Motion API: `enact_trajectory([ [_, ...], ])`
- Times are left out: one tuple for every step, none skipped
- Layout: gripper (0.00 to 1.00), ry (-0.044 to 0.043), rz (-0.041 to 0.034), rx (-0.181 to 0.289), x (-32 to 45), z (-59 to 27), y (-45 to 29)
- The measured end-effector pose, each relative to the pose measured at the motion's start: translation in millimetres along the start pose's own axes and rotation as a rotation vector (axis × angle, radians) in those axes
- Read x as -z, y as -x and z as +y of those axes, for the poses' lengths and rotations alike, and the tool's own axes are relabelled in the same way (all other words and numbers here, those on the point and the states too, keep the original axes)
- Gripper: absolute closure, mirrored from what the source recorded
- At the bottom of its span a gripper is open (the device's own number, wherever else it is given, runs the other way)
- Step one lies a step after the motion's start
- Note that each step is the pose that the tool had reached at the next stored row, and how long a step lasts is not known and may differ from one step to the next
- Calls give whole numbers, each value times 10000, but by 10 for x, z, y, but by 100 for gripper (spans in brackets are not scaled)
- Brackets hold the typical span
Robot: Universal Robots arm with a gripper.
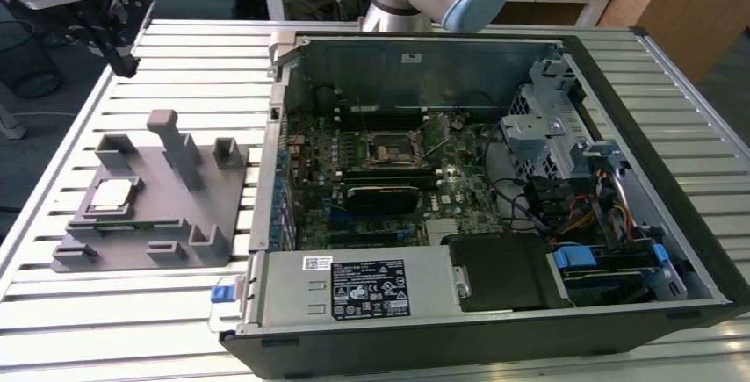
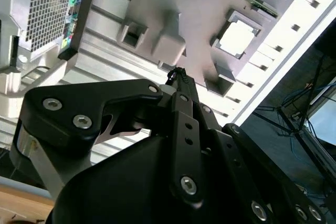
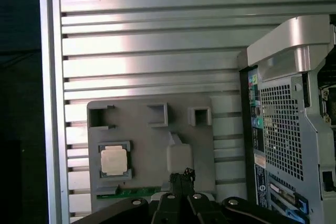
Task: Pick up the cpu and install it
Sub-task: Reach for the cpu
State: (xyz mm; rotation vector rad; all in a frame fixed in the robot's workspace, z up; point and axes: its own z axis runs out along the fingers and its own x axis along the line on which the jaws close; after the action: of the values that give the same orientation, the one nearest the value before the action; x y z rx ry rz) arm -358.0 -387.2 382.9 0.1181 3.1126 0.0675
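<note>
First wrist view, nearest first: gripper (image 3: 182, 174) with fingertips pinched together, nothing between them, hanging high over the grey fixture (image 3: 152, 145). Lines up, as seen from there, closer to the tall upright block (image 3: 179, 156) than to the chip. Just beyond, cpu (image 3: 114, 160) lying flat in its square nest on the fixture, silvery top up, a green board strip (image 3: 128, 192) beside it. Untouched, not lifted, well apart from the gripper. Farther off, slatted metal table (image 3: 157, 35) and the perforated rear of the computer case (image 3: 283, 124).

Exterior view, deep inside the open case: black socket frame (image 1: 385, 147) on the motherboard (image 1: 469, 189), apparently vacant, though too small to be sure. Install not begun, by the look of it.

Risks, judged from this alone:
- Could press down on the metal lid instead of straddling it if lowered with fingertips closed, scratching it or jamming it in the nest.
- Could clip the upright block on the way down, given the offset, and shove the fixture.
- Could lose the chip from a shallow pinch on such thin edges, tilting or dropping it.
- Could bend socket contacts if set down tilted or turned the wrong way.
</note>
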Motion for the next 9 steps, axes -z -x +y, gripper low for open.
enact_trajectory([
  [89,1,-2,0,-3,-4,-49],
  [89,2,-2,1,-6,-7,-90],
  [89,1,-1,2,-10,-11,-139],
  [89,0,0,2,-14,-16,-183],
  [89,0,0,1,-19,-27,-221],
  [89,1,0,0,-24,-45,-257],
  [89,0,2,1,-28,-63,-291],
  [89,0,2,0,-34,-80,-324],
  [89,1,1,0,-40,-91,-360],
])
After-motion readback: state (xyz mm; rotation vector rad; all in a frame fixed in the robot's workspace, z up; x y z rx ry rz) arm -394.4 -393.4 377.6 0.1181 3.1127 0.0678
